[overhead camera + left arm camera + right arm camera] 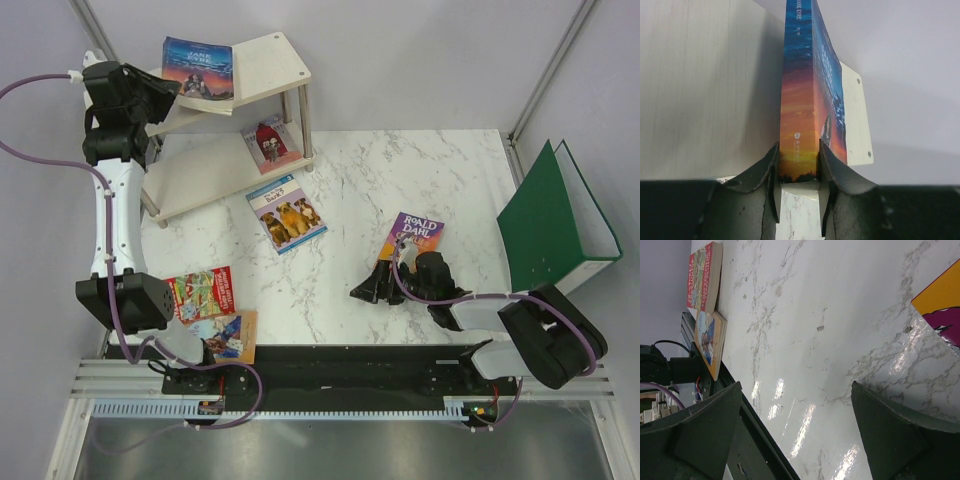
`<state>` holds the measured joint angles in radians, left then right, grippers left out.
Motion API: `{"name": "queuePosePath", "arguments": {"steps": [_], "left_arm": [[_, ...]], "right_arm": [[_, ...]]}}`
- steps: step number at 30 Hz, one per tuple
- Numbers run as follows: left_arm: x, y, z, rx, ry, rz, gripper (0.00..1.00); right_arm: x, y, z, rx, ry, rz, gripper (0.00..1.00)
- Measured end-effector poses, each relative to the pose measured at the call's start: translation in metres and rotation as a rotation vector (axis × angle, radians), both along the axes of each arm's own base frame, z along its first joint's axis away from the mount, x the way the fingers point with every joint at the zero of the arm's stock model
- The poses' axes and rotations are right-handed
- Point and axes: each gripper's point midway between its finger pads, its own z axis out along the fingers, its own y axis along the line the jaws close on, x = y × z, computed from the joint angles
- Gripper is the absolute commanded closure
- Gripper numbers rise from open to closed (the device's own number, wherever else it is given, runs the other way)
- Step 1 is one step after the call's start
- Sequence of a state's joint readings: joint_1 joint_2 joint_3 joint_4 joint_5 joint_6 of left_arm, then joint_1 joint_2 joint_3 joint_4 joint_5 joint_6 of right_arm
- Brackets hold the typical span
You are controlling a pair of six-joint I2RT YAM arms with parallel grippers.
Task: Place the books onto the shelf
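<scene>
Left pincer (799,160) grips the blue Jane Eyre book (800,90) by one end of its spine as I hold it at the left end of the top board of the shelf (283,58). A red-covered book (268,142) lies on the lower board. Right pincer (375,285) stands wide open and empty, just beside the Roald Dahl book (417,230) on the desk (400,170). The dogs book (287,212) lies mid-desk. The Treehouse book (203,293) and the orange-brown book (228,337) lie near the left arm's base.

Jane Eyre (200,68) over shelf (272,62) top; dogs book (286,212) before shelf; binder (545,225) far right
</scene>
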<state>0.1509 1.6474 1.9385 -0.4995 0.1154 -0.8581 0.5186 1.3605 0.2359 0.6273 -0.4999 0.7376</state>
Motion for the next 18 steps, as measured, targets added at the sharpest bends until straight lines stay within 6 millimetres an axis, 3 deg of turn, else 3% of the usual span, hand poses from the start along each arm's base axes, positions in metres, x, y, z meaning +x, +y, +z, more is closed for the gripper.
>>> {"name": "queuePosePath", "arguments": {"steps": [18], "left_arm": [[-0.032,0.025,-0.006,-0.033,0.038,0.202,0.98]], "right_arm": [[0.000,0.000,0.000,0.002,-0.001,0.002,0.02]]}}
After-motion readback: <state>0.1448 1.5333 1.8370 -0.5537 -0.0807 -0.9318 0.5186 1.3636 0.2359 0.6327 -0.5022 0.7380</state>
